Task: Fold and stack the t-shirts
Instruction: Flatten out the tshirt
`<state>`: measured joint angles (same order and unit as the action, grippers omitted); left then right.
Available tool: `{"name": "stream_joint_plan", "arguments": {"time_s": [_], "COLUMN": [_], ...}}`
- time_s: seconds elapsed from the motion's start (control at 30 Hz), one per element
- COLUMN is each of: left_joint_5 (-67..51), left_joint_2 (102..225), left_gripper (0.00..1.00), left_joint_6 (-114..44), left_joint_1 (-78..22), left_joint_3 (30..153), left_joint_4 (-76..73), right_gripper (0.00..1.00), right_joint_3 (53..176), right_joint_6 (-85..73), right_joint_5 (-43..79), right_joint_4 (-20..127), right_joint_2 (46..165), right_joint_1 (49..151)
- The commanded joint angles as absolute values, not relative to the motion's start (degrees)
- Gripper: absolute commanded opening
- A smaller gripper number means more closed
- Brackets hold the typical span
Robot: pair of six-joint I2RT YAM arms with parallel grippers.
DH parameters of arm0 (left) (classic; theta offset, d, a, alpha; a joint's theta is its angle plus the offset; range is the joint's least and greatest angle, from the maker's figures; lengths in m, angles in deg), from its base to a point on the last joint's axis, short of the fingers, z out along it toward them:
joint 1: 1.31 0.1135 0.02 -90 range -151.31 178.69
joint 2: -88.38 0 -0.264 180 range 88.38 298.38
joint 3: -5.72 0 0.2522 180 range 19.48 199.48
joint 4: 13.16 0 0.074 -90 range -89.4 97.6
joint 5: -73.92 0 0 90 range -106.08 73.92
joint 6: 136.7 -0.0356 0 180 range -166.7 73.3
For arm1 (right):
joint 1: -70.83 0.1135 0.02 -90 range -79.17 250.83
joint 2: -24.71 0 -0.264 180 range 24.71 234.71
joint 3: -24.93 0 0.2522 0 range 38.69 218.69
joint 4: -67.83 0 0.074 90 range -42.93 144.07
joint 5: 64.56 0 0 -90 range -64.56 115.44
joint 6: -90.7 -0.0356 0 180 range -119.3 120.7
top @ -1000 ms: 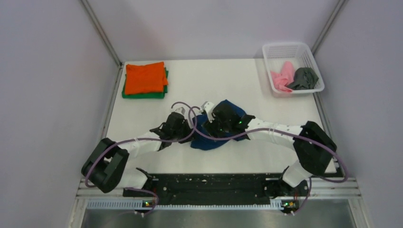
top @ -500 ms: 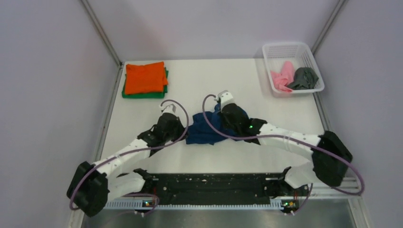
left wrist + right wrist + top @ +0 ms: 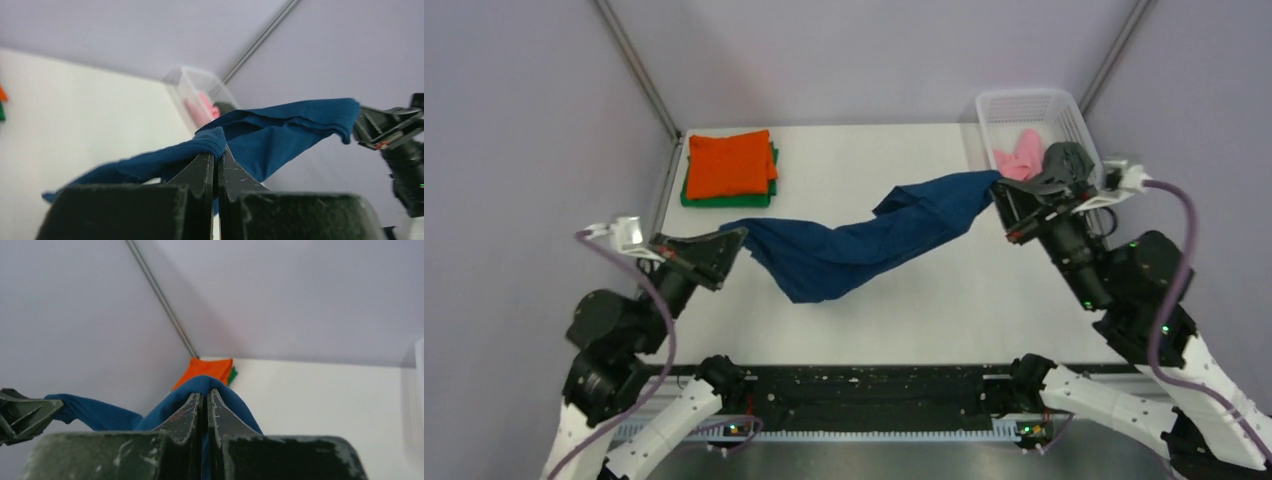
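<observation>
At the left edge of the surface (image 3: 874, 160), the left claw (image 3: 740, 237) is clamped on one end of the navy t-shirt (image 3: 854, 245). Opposite, just beside the basket (image 3: 1022, 95), the right claw (image 3: 998, 195) is pinched tight on the other end. The shirt hangs stretched btwn them, sagging mid-span, low fold maybe brushing the surface, hard to tell. Far-left corner: orange t-shirt (image 3: 729, 162) folded atop the green t-shirt (image 3: 724, 201). Pink t-shirt (image 3: 1017, 160) & dark grey t-shirt (image 3: 1069, 157) lie in the basket.

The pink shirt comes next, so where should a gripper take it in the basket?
Probably pinch the pink shirt at its upstanding peak, coming straight down from above: the basket walls rule out a sideways approach, and the dark grey shirt crowds its right.
</observation>
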<state>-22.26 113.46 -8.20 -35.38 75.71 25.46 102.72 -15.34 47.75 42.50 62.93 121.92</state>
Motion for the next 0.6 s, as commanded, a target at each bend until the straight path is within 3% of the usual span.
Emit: {"name": "stream_joint_plan", "arguments": {"time_s": [0.0,0.17,0.27,0.4,0.57], "left_joint_5": [-20.79,-21.47,-27.93,-40.4,-56.86], "left_joint_2": [109.18,106.66,107.34,112.11,129.47], "left_gripper": [0.0,0.0,0.0,0.0,0.0], "left_joint_6": [-11.87,-12.41,-12.7,-13.22,-13.88], "left_joint_1": [-35.55,-35.46,-35.45,-35.56,-35.43], "left_joint_3": [84.63,87.81,87.76,84.41,81.35], "left_joint_4": [28.52,28.86,29.73,28.79,29.62], "right_gripper": [0.0,0.0,0.0,0.0,0.0], "right_joint_3": [111.65,115.8,115.87,115.21,110.92], "right_joint_6": [-17.56,-18.66,-18.15,-15.45,-13.57], "right_joint_5": [43.22,39.95,43.9,56.36,85.46], "right_joint_4": [37.57,33.85,33.44,32.21,32.96], "right_joint_2": [59.86,58.81,58.85,62.35,75.07], "right_joint_1": [121.71,121.69,121.71,121.65,120.81]}}
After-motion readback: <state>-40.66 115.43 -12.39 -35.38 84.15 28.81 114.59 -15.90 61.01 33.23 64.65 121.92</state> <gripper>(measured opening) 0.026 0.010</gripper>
